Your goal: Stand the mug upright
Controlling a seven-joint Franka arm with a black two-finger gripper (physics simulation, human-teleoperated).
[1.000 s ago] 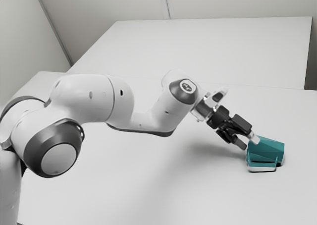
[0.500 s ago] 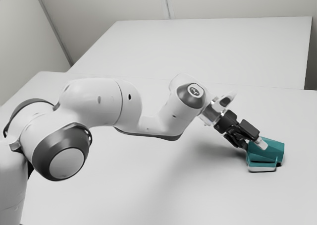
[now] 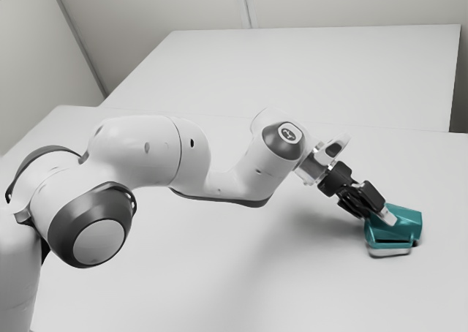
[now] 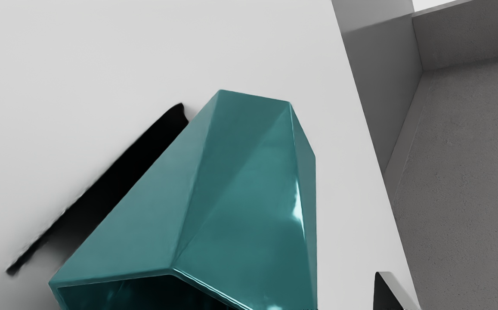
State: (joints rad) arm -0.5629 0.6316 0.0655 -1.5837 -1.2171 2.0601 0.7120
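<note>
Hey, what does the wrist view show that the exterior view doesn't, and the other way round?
Wrist view: the dark open mouth of the glossy, faceted teal mug, and a speckled grey surface past the smooth white table's edge.
Exterior view: the white-and-grey jointed arm and its black gripper at the mug.
Both: the mug lying on its side on the table.

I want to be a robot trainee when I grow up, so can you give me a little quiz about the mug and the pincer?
1. What colour is the mug?
a) yellow
b) teal
c) red

2. True or false: the mug is standing upright.

3. Fill in the blank: the mug's ____ end faces the pincer.

Key: 1. b; 2. false, it lies on its side; 3. open
</note>
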